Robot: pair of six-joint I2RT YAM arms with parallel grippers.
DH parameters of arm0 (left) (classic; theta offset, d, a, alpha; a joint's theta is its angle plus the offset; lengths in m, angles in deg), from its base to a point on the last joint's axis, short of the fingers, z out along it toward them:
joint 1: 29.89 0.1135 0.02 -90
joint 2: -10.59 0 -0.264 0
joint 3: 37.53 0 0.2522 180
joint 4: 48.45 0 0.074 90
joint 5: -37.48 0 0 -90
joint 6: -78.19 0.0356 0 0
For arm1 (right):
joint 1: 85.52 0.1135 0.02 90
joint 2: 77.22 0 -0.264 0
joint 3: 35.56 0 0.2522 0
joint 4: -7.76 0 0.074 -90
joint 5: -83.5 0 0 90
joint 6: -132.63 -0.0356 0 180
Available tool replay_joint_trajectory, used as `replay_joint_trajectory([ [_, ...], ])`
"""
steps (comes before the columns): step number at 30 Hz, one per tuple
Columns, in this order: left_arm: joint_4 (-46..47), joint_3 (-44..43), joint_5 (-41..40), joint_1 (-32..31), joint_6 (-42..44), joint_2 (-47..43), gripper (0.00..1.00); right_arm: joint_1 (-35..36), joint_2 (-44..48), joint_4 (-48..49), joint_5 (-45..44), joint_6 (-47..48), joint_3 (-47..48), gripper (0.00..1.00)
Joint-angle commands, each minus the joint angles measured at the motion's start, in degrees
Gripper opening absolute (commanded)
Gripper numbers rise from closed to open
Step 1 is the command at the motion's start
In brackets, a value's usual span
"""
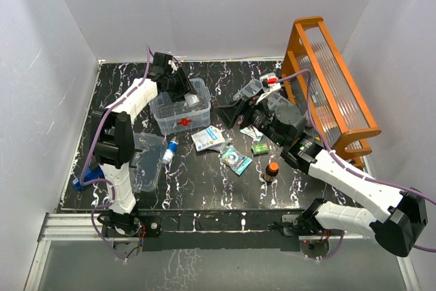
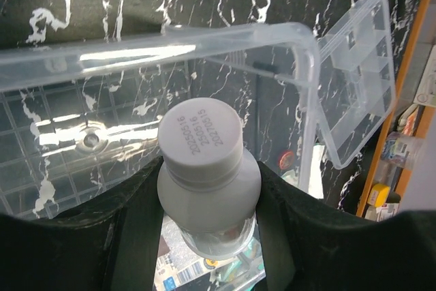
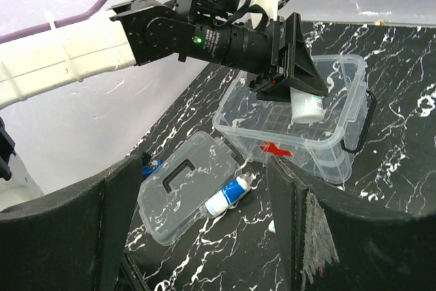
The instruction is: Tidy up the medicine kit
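Observation:
The medicine kit's clear box (image 1: 178, 115) with a red cross stands at the back left; it also shows in the right wrist view (image 3: 325, 148). My left gripper (image 1: 185, 90) is shut on a white-capped bottle (image 2: 206, 168) and holds it, cap up, just over the open box (image 2: 204, 39). The bottle also shows in the right wrist view (image 3: 307, 105). The clear lid (image 3: 185, 187) with a black handle lies flat left of the box (image 1: 146, 160). The clear divided tray (image 2: 357, 66) lies right of the box. My right gripper (image 1: 240, 108) is open and empty, right of the box, above the table (image 3: 204, 236).
A blue-and-white bottle (image 1: 170, 150) lies beside the lid. Packets (image 1: 208, 138), a green box (image 1: 259, 147) and a brown bottle with an orange cap (image 1: 272, 170) lie mid-table. The tall orange rack (image 1: 334, 86) stands at the back right. A blue object (image 1: 95, 172) lies at the left edge.

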Motion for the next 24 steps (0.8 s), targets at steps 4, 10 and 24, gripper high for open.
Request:
replay_joint_trajectory([
  [4, -1.94, 2.95, -0.01, -2.62, 0.6, -3.18, 0.3, 0.15, 1.72, -0.1, -0.28, -1.83, -0.54, 0.71],
  [10, -4.35, 4.96, -3.17, -6.29, 0.41, -3.97, 0.29, 0.14, 1.42, -1.44, -0.78, -1.82, -0.05, 0.71],
  [24, -4.99, 6.91, -2.62, -8.92, -1.53, -2.87, 0.33, 0.19, 1.82, -3.01, -4.42, -2.94, -1.28, 0.71],
])
